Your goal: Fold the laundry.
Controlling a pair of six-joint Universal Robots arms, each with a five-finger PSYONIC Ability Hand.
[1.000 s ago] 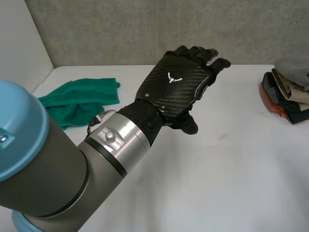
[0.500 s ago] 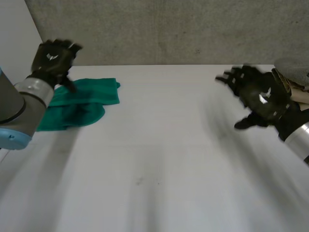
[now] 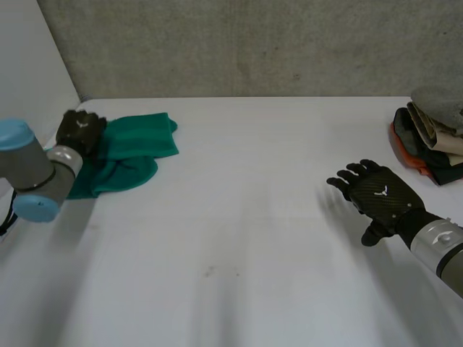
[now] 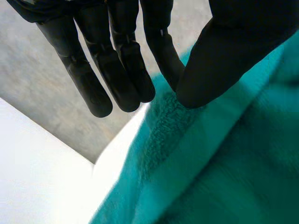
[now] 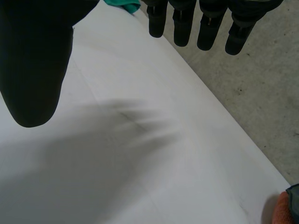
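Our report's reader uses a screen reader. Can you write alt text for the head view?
The robot's left hand sits at the left edge of a crumpled green towel on a white table, while its right hand hovers open over bare tabletop. A stack of folded clothes lies at the table's right edge.

Curled left hand [image 4: 224, 51] over green towel [image 4: 224, 177].

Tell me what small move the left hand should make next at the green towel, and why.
Probably keep the left hand's fingers and thumb closed on the edge of the green towel at its fingertips and lift it. Its fingers are curled and pinch the towel's edge against the thumb, the towel lies crumpled, and the right hand is open over bare table, apart from the cloth.
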